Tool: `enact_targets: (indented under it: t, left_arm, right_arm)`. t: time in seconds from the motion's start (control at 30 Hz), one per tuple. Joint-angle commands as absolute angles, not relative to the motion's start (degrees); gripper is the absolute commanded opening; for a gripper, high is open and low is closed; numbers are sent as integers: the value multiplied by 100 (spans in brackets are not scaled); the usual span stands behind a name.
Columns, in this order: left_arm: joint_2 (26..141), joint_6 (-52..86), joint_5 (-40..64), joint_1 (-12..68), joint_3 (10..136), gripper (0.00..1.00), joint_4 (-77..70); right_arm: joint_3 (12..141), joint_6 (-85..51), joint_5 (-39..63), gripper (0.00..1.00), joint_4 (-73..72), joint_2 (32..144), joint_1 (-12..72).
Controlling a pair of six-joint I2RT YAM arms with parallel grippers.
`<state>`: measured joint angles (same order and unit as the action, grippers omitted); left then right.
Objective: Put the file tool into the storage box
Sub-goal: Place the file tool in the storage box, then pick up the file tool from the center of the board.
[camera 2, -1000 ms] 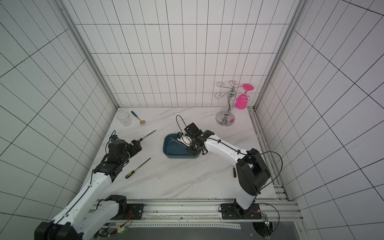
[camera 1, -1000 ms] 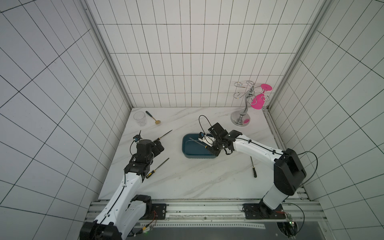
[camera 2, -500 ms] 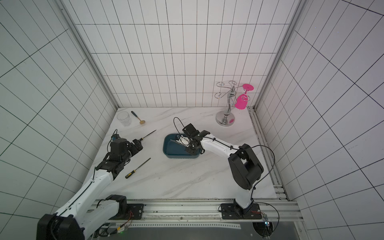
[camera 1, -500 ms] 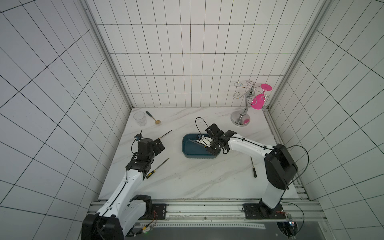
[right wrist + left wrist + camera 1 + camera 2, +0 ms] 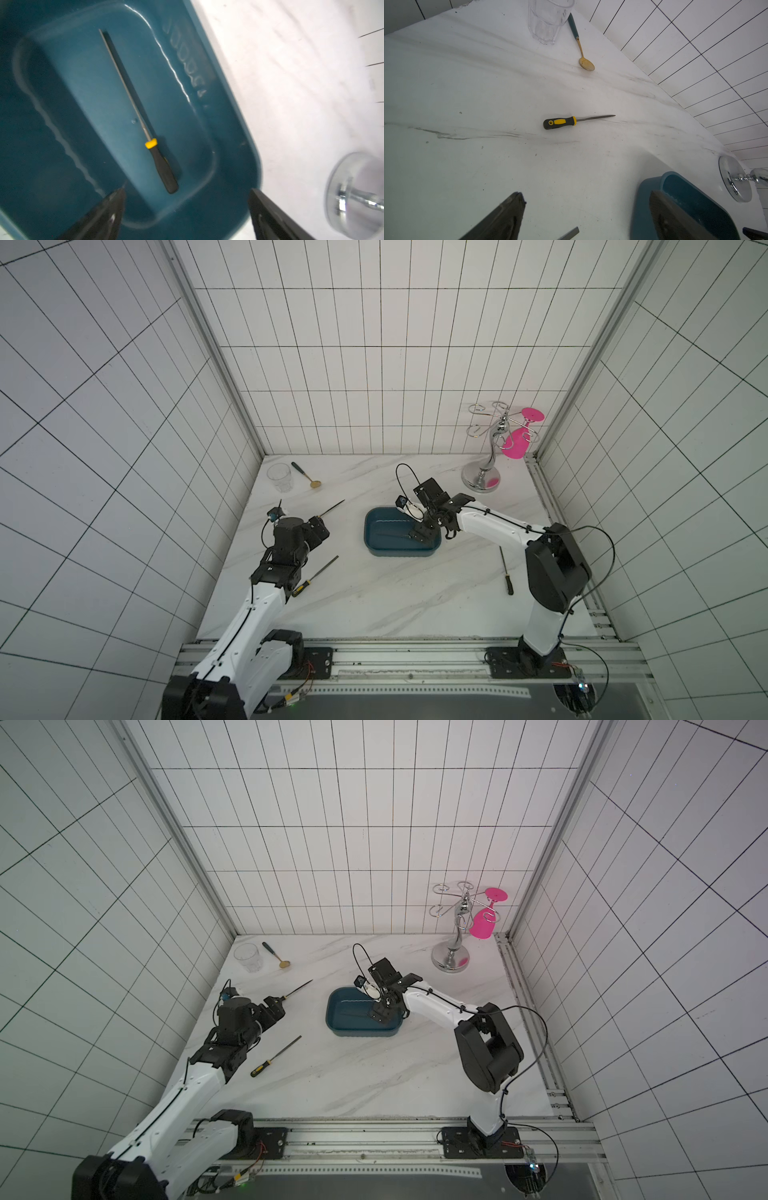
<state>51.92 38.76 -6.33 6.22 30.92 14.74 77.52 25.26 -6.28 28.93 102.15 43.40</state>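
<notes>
2nd file by L claw, apart, desk left edge | R claw apart over storage box, was clamped | file flat inside

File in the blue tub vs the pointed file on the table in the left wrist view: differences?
The boxed file lies inside the storage box; the pointed file lies on the bare table. The boxed file's handle is mostly black with a yellow collar; the pointed file's is grey with a yellow inlay. The boxed file's blade looks even in width; the pointed file's tapers. Both lie flat, ungripped.
</notes>
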Motion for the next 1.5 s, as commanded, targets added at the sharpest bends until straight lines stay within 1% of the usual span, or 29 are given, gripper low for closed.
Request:
enact_targets:
  t: [0.0,0.17,0.2,0.23,0.3,0.33,0.4,0.5,0.6,0.67,0.83,0.93,1.0,1.1,1.2,1.33,1.47]
  left_arm:
    - [4973,3759,-305,600,3099,98,1412]
    - [4912,3765,220,667,3182,98,1568]
    - [4922,3810,275,716,3175,98,1566]
    - [4940,3852,323,759,3158,98,1545]
    - [4984,3985,373,875,3125,98,1454]
    - [4992,4046,406,919,3127,98,1423]
    - [4992,4160,535,1043,3119,98,1310]
    - [5006,4184,583,1312,3095,98,1134]
    - [5133,4216,527,1500,3012,98,977]
    - [5251,4247,622,1521,2975,98,904]
    - [5302,4243,642,1521,2954,98,870]
    - [5392,4329,695,1521,2827,98,390]
    - [5678,4372,864,1525,2888,98,142]
    - [6163,4295,1063,1567,3328,98,499]
    - [6391,4255,1051,1600,3411,98,478]
    - [6421,4174,1007,1600,3379,98,473]
    - [6293,4013,970,1600,3445,98,862]
  right_arm:
    - [7508,1799,-1720,99,2483,9087,4333]
    - [6719,518,-2866,99,2610,7396,4232]
    - [6553,176,-2911,99,2799,7020,4130]
    - [6407,-97,-2790,100,2987,6700,3990]
    - [5884,-615,-2378,88,3191,6062,3575]
    - [5600,-810,-2312,85,3198,5830,3386]
    - [5126,-1248,-2254,87,3432,5509,3004]
    - [4893,-2003,-2414,95,3948,5351,2797]
    - [4758,-2503,-2511,99,4170,5309,2639]
    - [4665,-2689,-2521,99,4375,5359,2545]
    - [4168,-3007,-2274,99,4219,5383,2365]
    - [3892,-3323,-2417,100,4228,5315,2322]
    - [3727,-3590,-2458,99,4301,5256,2228]
    - [3568,-3774,-2302,99,4277,5220,2058]
    - [3456,-3837,-2190,99,4232,5317,1898]
    - [3380,-3870,-1974,99,4148,5552,1669]
    - [3351,-3789,-1696,99,3970,5768,1557]
